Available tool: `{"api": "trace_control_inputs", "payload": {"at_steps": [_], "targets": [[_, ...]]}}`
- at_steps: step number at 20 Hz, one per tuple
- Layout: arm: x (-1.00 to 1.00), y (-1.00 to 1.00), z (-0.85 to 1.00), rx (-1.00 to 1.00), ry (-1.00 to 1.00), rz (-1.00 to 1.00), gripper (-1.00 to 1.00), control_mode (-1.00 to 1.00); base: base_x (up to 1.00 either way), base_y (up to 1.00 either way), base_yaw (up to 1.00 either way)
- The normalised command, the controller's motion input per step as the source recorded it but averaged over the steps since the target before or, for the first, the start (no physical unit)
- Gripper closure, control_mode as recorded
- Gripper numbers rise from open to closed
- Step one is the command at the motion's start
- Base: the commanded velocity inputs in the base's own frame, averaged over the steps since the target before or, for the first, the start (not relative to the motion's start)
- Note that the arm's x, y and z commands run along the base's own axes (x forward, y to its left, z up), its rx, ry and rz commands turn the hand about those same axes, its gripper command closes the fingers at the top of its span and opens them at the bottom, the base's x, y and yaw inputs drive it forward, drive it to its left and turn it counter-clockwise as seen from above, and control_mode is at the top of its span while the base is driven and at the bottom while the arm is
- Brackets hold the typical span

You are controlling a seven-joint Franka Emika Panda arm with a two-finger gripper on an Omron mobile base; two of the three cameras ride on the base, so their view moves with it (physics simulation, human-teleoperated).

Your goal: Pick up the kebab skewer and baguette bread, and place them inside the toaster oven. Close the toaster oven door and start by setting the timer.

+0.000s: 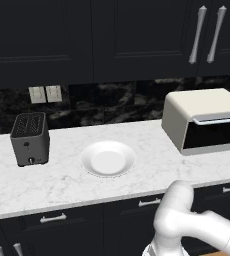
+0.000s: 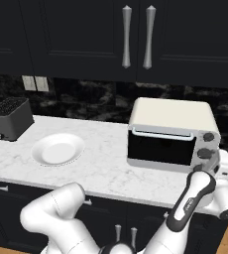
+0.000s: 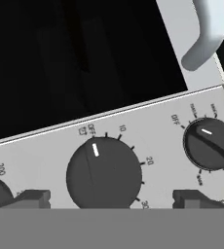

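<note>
The cream toaster oven stands at the right of the counter. Its dark glass toaster oven door is shut, with the silver handle along its edge. My gripper is open right in front of the control panel, one fingertip on each side of the timer knob. The knob's white mark points close to OFF. In the right base view my hand hangs at the oven's right front corner, by the knobs. The kebab skewer and baguette bread are hidden or out of view.
A white plate lies bare in the middle of the marble counter. A dark grey slot toaster stands at the left. A second knob sits beside the timer knob. Dark wall cabinets hang above.
</note>
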Motion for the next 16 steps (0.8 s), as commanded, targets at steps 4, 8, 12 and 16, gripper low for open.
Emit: {"api": "trace_control_inputs", "payload": {"at_steps": [4,8,12,16], "targets": [[-0.01,0.34,0.01,-0.05,-0.02,-0.03,-1.00,-1.00,0.00,0.00,0.00],[0.01,0.32,0.00,-0.08,0.00,-0.02,-1.00,-1.00,0.00,0.00,0.00],[0.00,0.05,0.01,-0.06,-0.01,-0.02,-1.00,-1.00,0.00,0.00,0.00],[0.16,0.00,0.00,-0.08,0.00,-0.03,-1.00,-1.00,0.00,0.00,0.00]]}}
